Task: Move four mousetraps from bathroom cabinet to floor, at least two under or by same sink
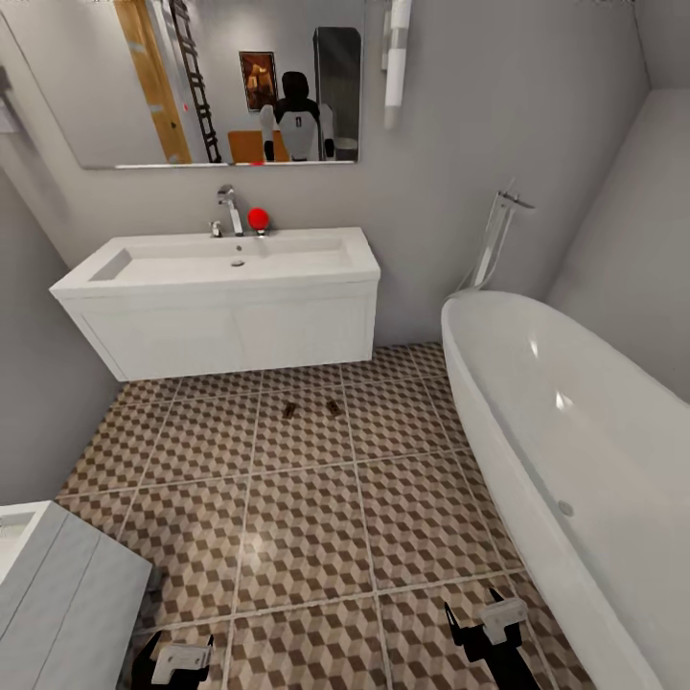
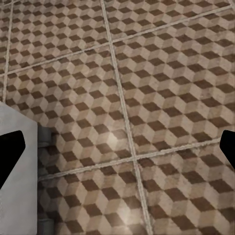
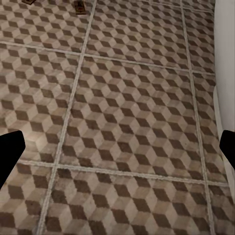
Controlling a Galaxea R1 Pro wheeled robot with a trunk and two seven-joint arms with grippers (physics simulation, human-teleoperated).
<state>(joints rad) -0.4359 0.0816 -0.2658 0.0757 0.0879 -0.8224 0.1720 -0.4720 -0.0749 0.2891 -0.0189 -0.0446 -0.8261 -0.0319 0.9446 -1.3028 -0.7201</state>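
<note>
I am holding both my left gripper [image 1: 179,661] and right gripper [image 1: 500,621] spread and empty, two mousetraps [image 1: 310,409] lying on the bathroom floor [image 1: 307,537] by the sink [image 1: 225,287], so fetching the remaining pair probably comes next.

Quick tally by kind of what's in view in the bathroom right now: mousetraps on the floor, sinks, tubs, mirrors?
Mousetraps on the bathroom floor: 2, one beside the other, in front of the sink
Sinks: 2
Bathtubs: 1
Mirrors: 1
Total: 6
</note>
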